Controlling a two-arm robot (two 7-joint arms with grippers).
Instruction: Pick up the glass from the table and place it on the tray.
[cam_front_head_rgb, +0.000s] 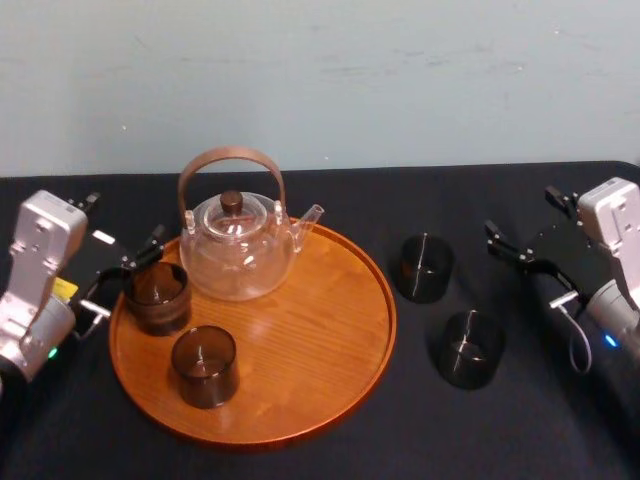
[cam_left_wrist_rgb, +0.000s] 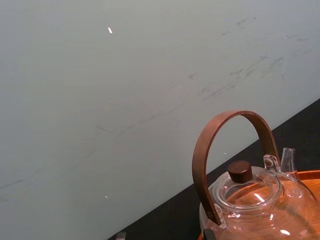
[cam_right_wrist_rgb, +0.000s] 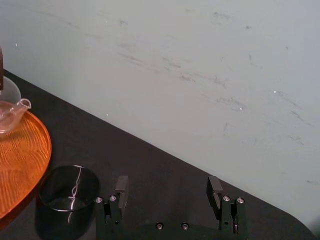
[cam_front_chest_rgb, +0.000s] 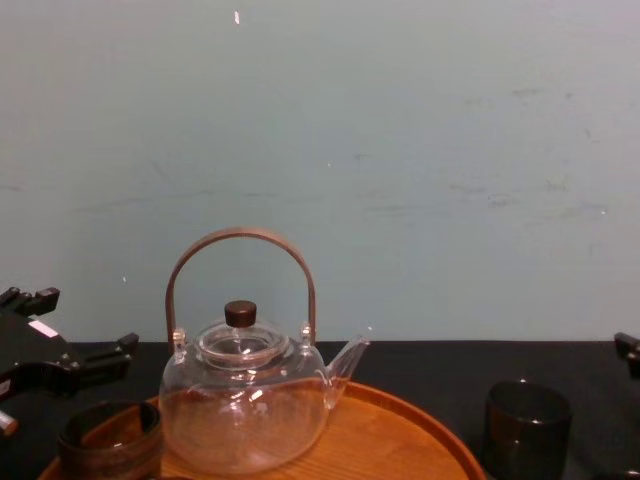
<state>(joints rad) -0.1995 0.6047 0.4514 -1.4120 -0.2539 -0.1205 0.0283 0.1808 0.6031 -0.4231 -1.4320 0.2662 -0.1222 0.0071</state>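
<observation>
The left gripper (cam_front_head_rgb: 125, 220) is held just beyond the left rim of the tray (cam_front_head_rgb: 320, 330), its fingers spread wide with nothing pinched between them. In the chest view the left gripper (cam_front_chest_rgb: 78, 322) is seen raised above the level of the tray (cam_front_chest_rgb: 400, 435), and a gap is visible between its nearer finger and the first glass (cam_front_chest_rgb: 108, 440) below it. That first glass (cam_front_head_rgb: 157, 297), dark and smoky, is set upright on the tray, just inside the left rim. A second glass (cam_front_head_rgb: 204, 365) of the same kind is stood upright on the tray as well, just beside the first and toward the near rim. The far part of the tray is taken up by a clear teapot (cam_front_head_rgb: 238, 250) with an arched brown handle; in the left wrist view the teapot (cam_left_wrist_rgb: 250, 200) is shown upright on the tray (cam_left_wrist_rgb: 311, 175).

Two more glasses are found off the tray, on the black table (cam_front_head_rgb: 330, 200) to its right: a third glass (cam_front_head_rgb: 425, 267) near the right rim, and a fourth glass (cam_front_head_rgb: 470, 348) farther out from that rim. Both are upright and apart from each other.

The right gripper (cam_front_head_rgb: 520, 213) is held well to the right of the tray, beyond those two glasses. In the right wrist view the right gripper (cam_right_wrist_rgb: 167, 192) is seen with its fingers set wide apart and empty, and the third glass (cam_right_wrist_rgb: 69, 192) is shown just beside the tray (cam_right_wrist_rgb: 20, 160).
</observation>
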